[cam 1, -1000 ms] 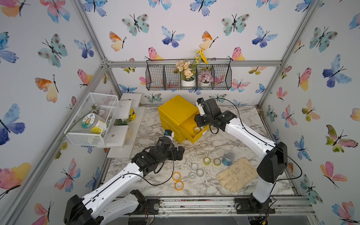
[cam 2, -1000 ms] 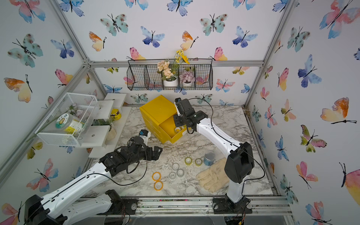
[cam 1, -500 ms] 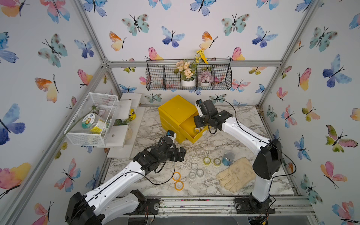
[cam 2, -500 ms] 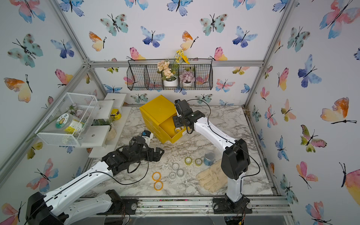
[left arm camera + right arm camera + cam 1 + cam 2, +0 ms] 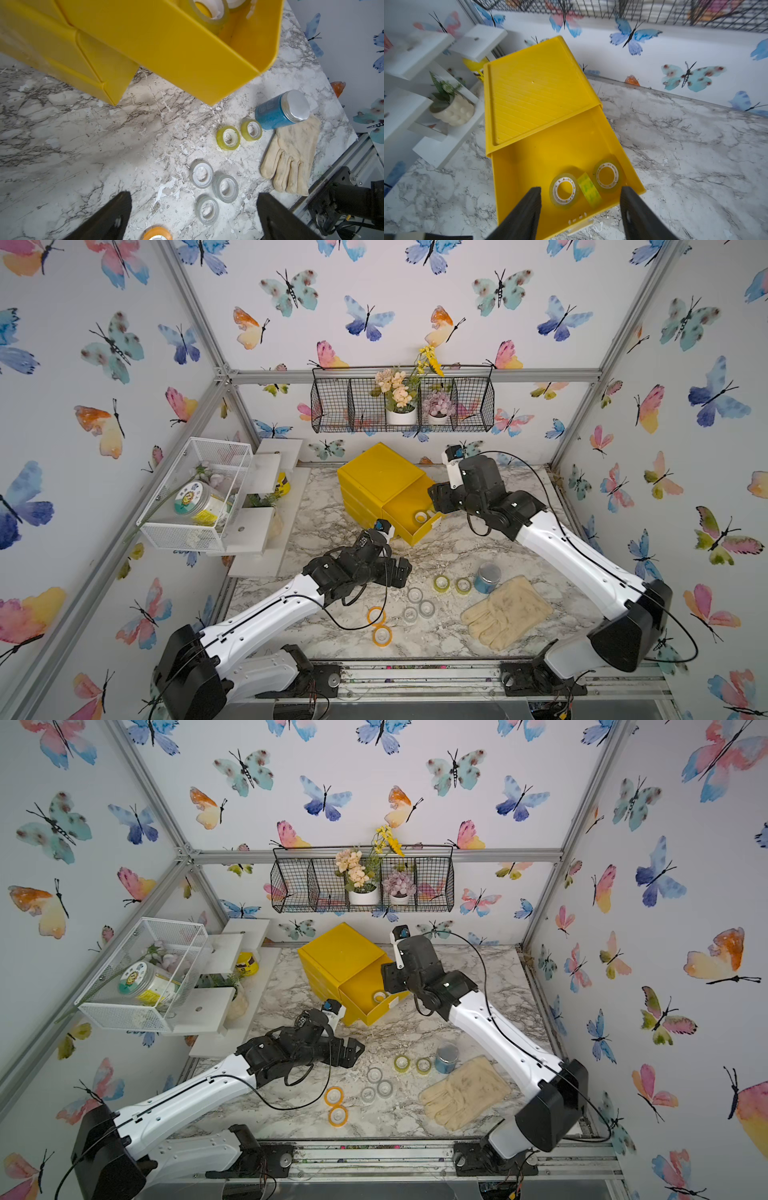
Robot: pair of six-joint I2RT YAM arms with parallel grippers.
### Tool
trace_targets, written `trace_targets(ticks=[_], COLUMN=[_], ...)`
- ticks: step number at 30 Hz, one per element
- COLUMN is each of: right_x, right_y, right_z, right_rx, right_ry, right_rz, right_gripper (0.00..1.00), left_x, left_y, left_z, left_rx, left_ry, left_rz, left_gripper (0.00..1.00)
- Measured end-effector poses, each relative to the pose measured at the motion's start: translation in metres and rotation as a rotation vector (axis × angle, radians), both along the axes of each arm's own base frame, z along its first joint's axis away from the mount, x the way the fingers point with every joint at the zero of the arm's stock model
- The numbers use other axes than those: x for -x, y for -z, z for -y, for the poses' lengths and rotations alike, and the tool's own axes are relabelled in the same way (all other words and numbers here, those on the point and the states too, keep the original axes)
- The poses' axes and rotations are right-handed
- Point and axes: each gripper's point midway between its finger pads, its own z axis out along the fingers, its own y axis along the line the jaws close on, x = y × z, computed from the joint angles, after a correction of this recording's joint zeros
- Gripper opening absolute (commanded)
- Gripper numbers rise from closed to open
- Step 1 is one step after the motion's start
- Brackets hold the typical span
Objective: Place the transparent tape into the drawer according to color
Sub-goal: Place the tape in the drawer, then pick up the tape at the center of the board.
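The yellow drawer (image 5: 399, 506) (image 5: 542, 158) stands pulled out of its cabinet. Three yellow-green transparent tape rolls (image 5: 564, 190) (image 5: 420, 517) lie inside it. My right gripper (image 5: 580, 189) (image 5: 436, 497) hovers open just above them, holding nothing. On the table lie two yellow-green rolls (image 5: 441, 583) (image 5: 228, 137), three colourless rolls (image 5: 414, 595) (image 5: 225, 188) and two orange rolls (image 5: 382, 635) (image 5: 338, 1115). My left gripper (image 5: 401, 572) (image 5: 193, 195) is wide open and empty over the table beside the colourless rolls.
A blue tin with a silver top (image 5: 487, 577) (image 5: 282, 109) and a cream glove (image 5: 507, 612) (image 5: 291, 153) lie right of the loose rolls. White shelves and a mesh box (image 5: 195, 493) line the left wall. A wire basket (image 5: 403, 406) hangs at the back.
My right gripper's jaws have spread wider above the drawer. My left arm has slid right, toward the loose rolls.
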Motion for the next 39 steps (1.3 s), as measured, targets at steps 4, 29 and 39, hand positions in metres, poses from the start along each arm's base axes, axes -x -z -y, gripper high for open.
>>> trace_targets(ticks=[4,29,39], right_x=[0.029,0.101,0.102], right_y=[-0.016,0.092,0.082], right_z=[0.026,0.113,0.119], right_rx=[-0.078,-0.069,-0.073], right_ry=[0.029,0.264,0.283], right_rz=[0.042,-0.155,-0.13], right_gripper=[0.67,0.69,0.69], left_x=[0.001,0.024,0.01], left_y=[0.006,0.115,0.132], left_z=[0.016,0.118,0.138], left_rx=[-0.024,-0.315,-0.356], left_ry=[0.042,0.305,0.32], left_rz=[-0.011,-0.103,-0.089], left_gripper=[1.0,0.8,0.76])
